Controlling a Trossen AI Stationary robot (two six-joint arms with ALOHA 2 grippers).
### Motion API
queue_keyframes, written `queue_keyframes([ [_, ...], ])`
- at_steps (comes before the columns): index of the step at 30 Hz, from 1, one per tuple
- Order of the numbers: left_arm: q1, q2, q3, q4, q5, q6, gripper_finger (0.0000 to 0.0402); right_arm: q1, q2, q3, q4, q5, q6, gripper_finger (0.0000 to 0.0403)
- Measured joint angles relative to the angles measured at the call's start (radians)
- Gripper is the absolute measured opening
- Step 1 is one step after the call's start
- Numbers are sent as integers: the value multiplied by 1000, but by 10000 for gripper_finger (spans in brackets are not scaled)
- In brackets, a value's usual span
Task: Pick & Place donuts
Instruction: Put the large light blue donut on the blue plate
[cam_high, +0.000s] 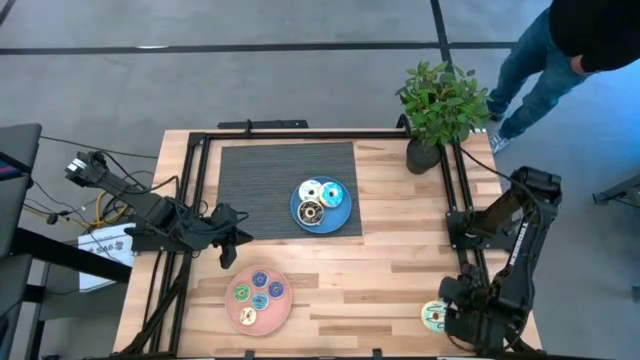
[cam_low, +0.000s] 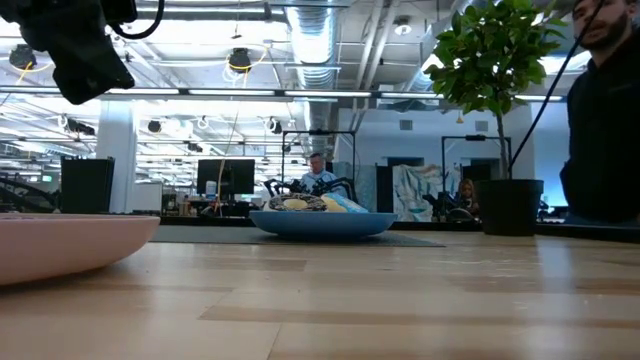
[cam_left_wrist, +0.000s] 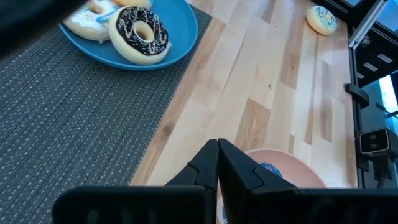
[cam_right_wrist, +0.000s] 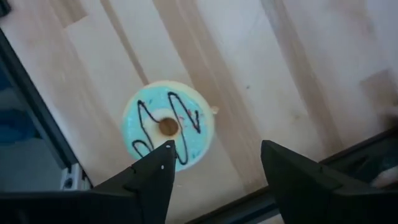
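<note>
A teal-iced donut with a black squiggle (cam_right_wrist: 168, 127) lies flat on the bare wood near the table's near right corner (cam_high: 435, 316). My right gripper (cam_right_wrist: 214, 165) hangs over it, pointing down and open. The donut lies under one fingertip rather than between the two. A blue plate (cam_high: 345, 222) on the grey mat carries a white (cam_high: 309, 190), a teal (cam_high: 333, 193) and a brown donut (cam_left_wrist: 140, 34). A pink plate (cam_high: 232, 312) near the front edge carries several tiny donuts. My left gripper (cam_left_wrist: 217, 155) hovers shut behind the pink plate and left of the blue one.
A potted plant (cam_high: 440, 110) stands at the far right of the table. Dark frame rails run along the left and right sides (cam_high: 455, 190). A person in jeans (cam_high: 540, 60) stands beyond the far right corner. Bare wood lies between the plates and the lone donut.
</note>
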Motion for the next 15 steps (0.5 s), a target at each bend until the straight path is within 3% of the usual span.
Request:
queue_keyframes([
  [7,0,0,0,0,0,-1,0,7,-57,-91,78,-20,82,229],
  [15,0,0,0,0,1,-2,0,5,-58,-91,77,-56,84,278],
])
